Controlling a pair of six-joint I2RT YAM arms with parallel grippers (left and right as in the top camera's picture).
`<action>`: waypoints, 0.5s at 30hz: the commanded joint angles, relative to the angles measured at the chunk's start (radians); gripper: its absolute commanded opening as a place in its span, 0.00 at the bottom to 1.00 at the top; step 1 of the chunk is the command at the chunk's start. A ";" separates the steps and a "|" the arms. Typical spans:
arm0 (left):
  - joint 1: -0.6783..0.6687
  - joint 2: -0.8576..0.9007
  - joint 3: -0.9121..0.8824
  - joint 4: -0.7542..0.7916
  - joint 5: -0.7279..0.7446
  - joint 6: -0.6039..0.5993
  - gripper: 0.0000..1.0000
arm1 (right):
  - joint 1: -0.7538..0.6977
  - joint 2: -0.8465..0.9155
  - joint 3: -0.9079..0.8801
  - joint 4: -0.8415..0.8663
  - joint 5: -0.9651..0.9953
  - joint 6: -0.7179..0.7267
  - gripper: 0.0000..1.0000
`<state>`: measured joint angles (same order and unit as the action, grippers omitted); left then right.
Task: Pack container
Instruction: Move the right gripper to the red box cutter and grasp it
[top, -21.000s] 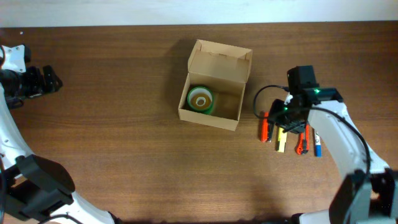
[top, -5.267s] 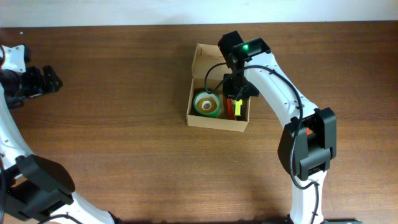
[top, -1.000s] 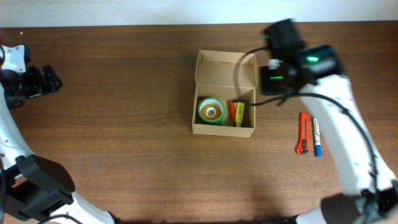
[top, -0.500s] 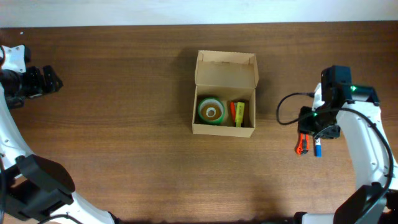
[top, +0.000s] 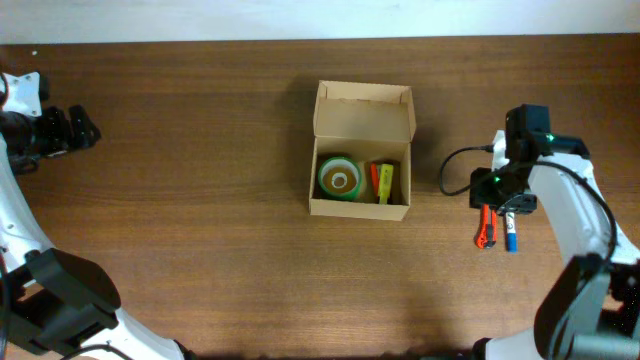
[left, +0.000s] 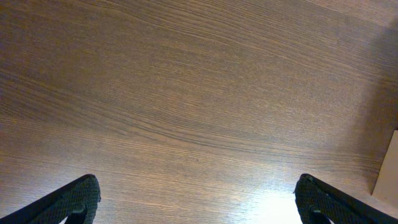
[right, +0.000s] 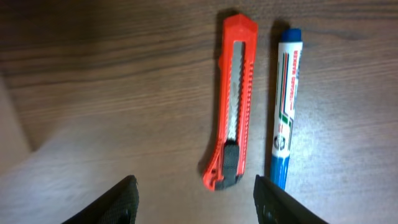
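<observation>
We see a red utility knife (right: 235, 106) lying flat on the wooden table (right: 112, 93). Just right of the knife, parallel to it and not touching, lies a blue-and-white marker (right: 285, 106). Below the knife, the right gripper (right: 199, 200) hovers with its fingertips spread, holding nothing.

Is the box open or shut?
Open. The box has its flap lid folded back, and the tape roll inside shows from above.

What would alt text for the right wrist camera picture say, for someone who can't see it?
A red utility knife and a blue-and-white marker lie side by side on a brown wooden table. The right gripper hovers over their near ends, its dark fingers spread open, holding nothing.
</observation>
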<state>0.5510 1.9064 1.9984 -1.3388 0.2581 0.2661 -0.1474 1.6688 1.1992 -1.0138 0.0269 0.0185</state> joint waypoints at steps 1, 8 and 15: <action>0.000 -0.003 -0.005 0.000 0.011 0.013 1.00 | -0.009 0.063 -0.006 0.014 0.042 -0.025 0.61; 0.000 -0.003 -0.005 0.000 0.011 0.013 1.00 | -0.054 0.145 -0.006 0.050 0.042 -0.027 0.61; 0.000 -0.003 -0.005 0.000 0.011 0.013 1.00 | -0.111 0.174 -0.006 0.063 0.040 -0.031 0.60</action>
<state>0.5510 1.9064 1.9984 -1.3388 0.2581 0.2661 -0.2405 1.8256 1.1969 -0.9550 0.0521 -0.0055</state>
